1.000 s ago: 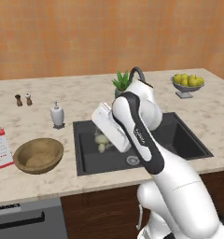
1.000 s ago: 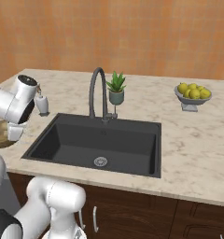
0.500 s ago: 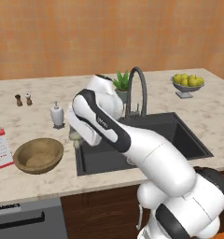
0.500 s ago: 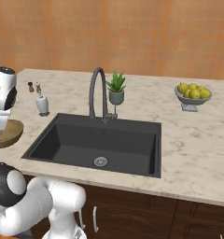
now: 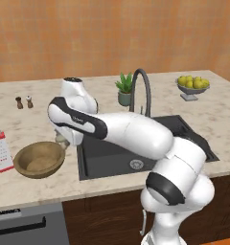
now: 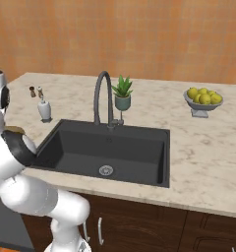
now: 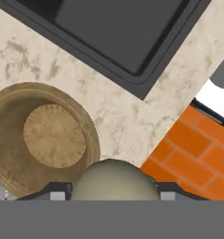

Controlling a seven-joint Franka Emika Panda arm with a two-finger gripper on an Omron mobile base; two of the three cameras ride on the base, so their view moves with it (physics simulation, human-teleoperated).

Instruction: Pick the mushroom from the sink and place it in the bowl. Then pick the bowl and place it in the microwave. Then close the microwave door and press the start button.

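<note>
With the arm swung from over the sink toward the bowl, the gripper apparently clamps the mushroom at the bowl's four o'clock rim, so release is near.

A home kitchen: a marble-look counter with a dark sink and arched faucet, a fruit dish near its right edge, dark wood cabinets below.
</note>
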